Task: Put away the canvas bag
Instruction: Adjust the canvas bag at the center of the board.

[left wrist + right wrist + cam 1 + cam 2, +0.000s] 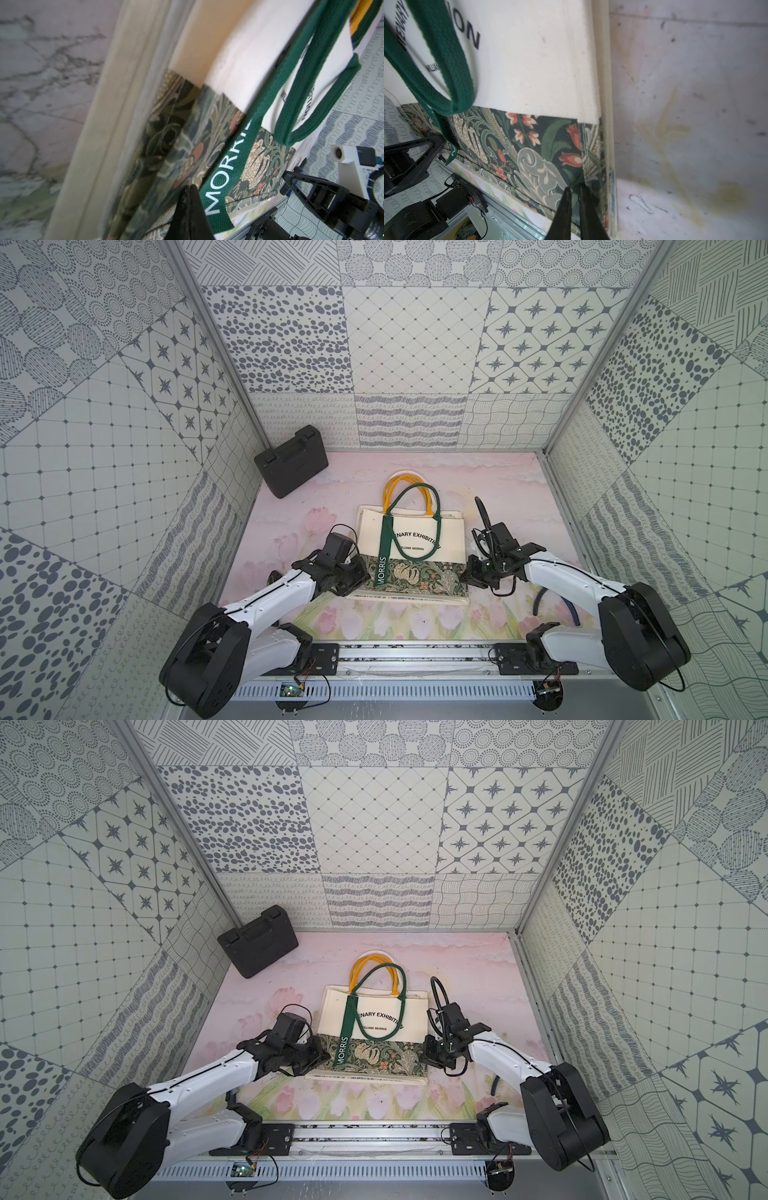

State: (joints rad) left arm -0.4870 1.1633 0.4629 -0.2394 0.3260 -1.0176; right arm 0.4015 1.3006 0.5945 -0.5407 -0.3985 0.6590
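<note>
Seen flat at mid-table: bag (411,524), handles (386,499) toward 12 o'clock. Clenched at its 9 o'clock edge: left gripper (362,576); nearly shut at its 3 o'clock edge: right gripper (468,573). Equally near; likely a fold toward 12.

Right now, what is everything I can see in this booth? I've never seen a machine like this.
canvas bag: one on top, cream with a dark flowered band, flat at the table's middle
strap: one, dark green with white letters, across the canvas bag
lower bags: count unclear, cream, stacked under the canvas bag
handles: yellow, sticking out at the stack's far side
case: one, black, closed, far left corner
table cover: one, pink with flowers
left arm, right arm: two, white and black, reaching in from the near side
left hand: black, shut, at the bag's near left corner
right hand: black, nearly shut, at the bag's near right corner
</note>
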